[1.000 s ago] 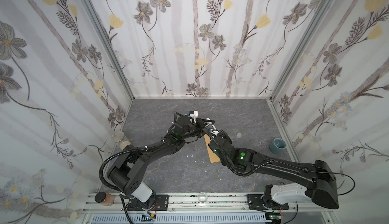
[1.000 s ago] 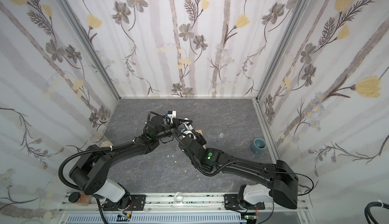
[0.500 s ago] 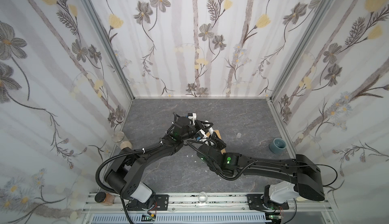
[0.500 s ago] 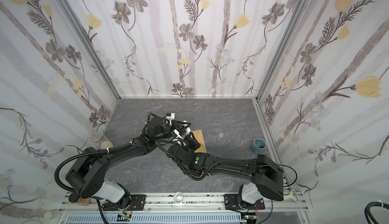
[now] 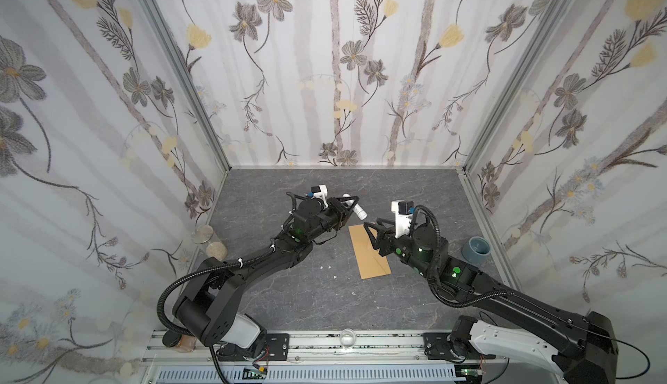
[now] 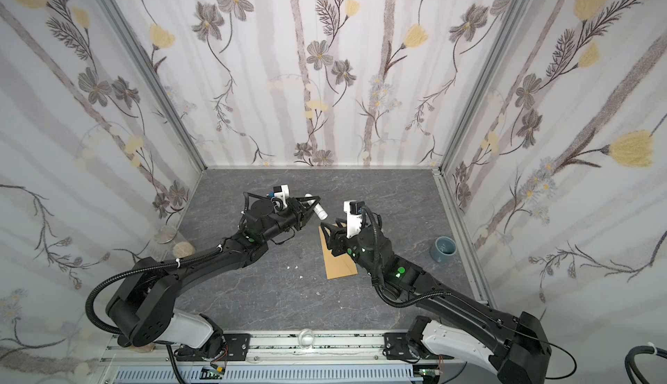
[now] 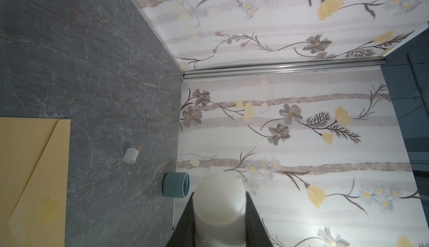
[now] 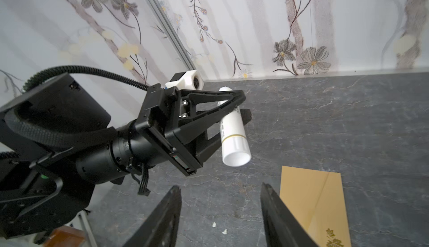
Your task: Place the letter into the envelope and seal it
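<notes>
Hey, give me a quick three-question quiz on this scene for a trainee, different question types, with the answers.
1. True or false: the right gripper grips the envelope.
2. The left gripper holds: A a pen, B the glue stick, C a spoon.
3. In both top views, which side wall is the blue-grey cup nearest?
Key: 1 false, its jaws are open; 2 B; 3 the right wall.

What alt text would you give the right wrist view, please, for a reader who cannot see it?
The left gripper clamps a white glue stick, tilted, above the dark grey marbled table. In the foreground the right gripper stands open and empty, near a tan envelope lying flat with a gold leaf sticker.
</notes>
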Tool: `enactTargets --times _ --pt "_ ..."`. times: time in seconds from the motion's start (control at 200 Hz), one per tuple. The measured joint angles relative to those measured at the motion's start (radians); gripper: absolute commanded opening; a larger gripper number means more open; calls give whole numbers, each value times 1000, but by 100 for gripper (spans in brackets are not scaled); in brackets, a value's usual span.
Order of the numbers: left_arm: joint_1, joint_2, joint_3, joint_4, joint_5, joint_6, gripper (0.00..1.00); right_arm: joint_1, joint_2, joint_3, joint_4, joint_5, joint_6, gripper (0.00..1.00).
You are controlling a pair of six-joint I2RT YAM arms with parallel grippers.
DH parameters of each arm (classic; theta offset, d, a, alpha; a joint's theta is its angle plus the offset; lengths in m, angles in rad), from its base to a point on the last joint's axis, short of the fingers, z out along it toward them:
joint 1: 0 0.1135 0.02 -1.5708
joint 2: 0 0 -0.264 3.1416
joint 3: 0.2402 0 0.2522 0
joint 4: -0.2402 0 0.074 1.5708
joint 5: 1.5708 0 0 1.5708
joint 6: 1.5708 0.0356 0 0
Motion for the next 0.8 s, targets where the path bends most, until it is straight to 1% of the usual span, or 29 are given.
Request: enactTargets --times 0.16,0.33,0.44,0.585,0.645,0.735,0.799 --pt "-5 -15 -10 11 -45 0 0 -109 35 -66 169 -170 185 57" --pt "-14 -19 -21 34 -72 -6 0 -150 120 -72 310 -275 299 56" --pt "-20 -18 -21 52 -79 -20 0 -159 171 -62 371 -328 339 52" --pt "-25 -14 -21 72 -87 -26 0 -162 219 -54 427 -374 375 40" --pt "-25 -14 -21 78 -87 -31 0 -162 225 -53 433 -375 384 35" --pt "-25 -14 -21 92 -87 -40 0 -167 227 -53 446 -378 392 34" --pt "-26 -14 -21 97 -87 -45 0 -171 227 -53 452 -379 392 35"
